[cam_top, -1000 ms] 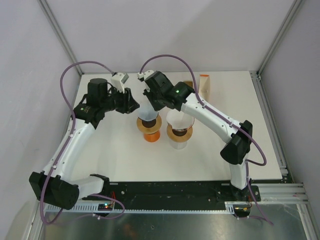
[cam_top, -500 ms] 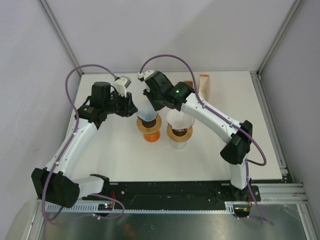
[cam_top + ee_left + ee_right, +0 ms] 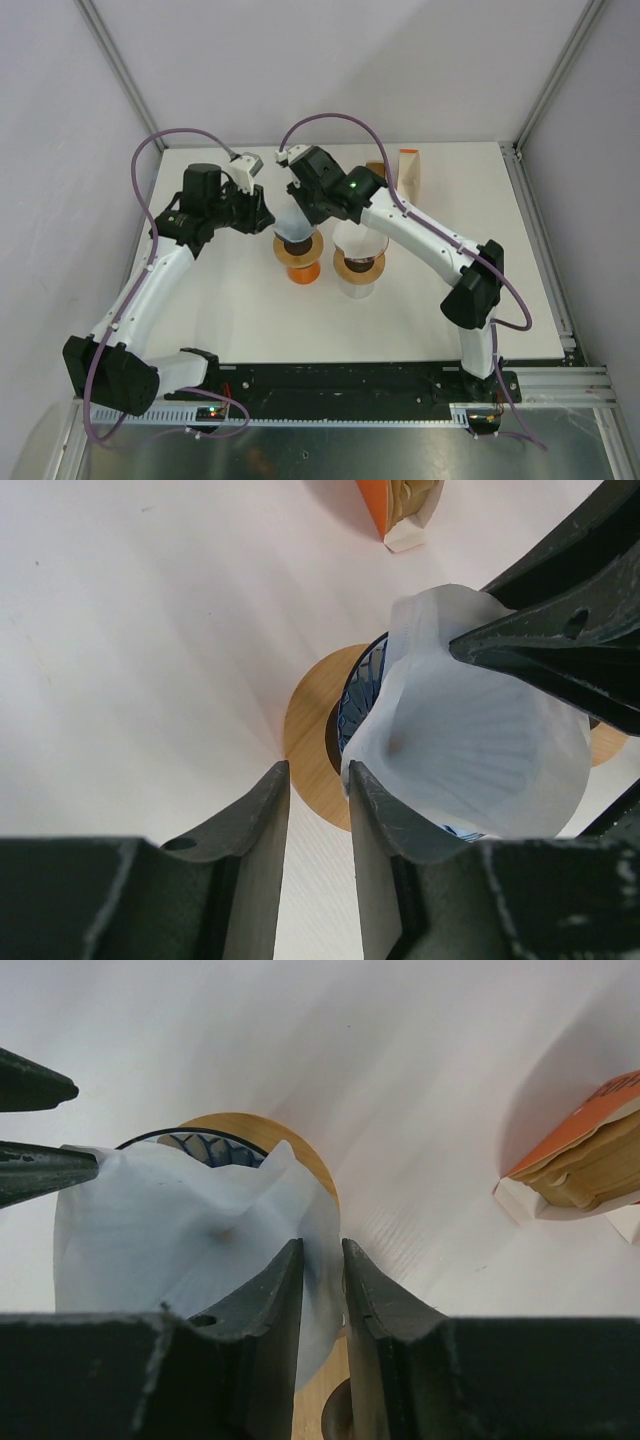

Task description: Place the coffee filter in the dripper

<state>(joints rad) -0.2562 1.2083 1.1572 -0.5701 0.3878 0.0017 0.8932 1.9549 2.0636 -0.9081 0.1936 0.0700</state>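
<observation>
Near the middle of the smooth white table (image 3: 230, 310), the coffee filter (image 3: 480, 750) sits in the dripper (image 3: 362, 685). It is a thin, translucent white paper cone, fluted and crumpled at the rim. The dripper shows a blue lattice pattern and wears a flat round wooden collar (image 3: 310, 730).

Just to its right stands a glass vessel (image 3: 358, 265) with a wooden collar of its own. An orange box (image 3: 590, 1150) of tan filters lies further back, apart from both. Bare tabletop stretches to the dripper's left and front, while the two arms crowd its far side.

The left gripper (image 3: 315, 775) stands slightly parted with tabletop and collar showing through the gap. The filter's edge brushes one finger's inner face, and nothing is clamped.

The right gripper (image 3: 321, 1248) straddles the filter's opposite rim. Its jaws are parted wider than the paper, so the filter is released.
</observation>
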